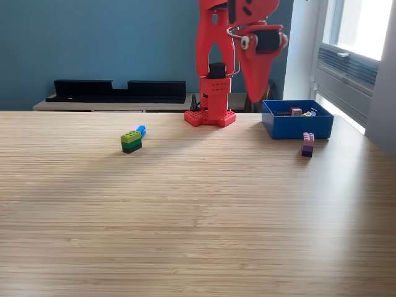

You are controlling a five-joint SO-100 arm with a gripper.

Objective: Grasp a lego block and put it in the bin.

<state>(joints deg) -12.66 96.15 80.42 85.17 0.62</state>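
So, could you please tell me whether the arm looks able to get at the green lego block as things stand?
Probably yes. The green lego block sits alone on bare table, nothing around it. The claw hangs raised near the blue bin, so the arm must swing across; true reach is unclear.

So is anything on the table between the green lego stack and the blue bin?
Nothing visible: bare wooden table lies between the green lego stack and the shallow blue plastic bin. The pink-purple block sits in front of the bin, off the direct line.

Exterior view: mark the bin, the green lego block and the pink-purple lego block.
bin (296,128): exterior view, front blue wall.
green lego block (130,142): exterior view, middle of its stacked green bricks.
pink-purple lego block (307,144): exterior view, middle of its side.
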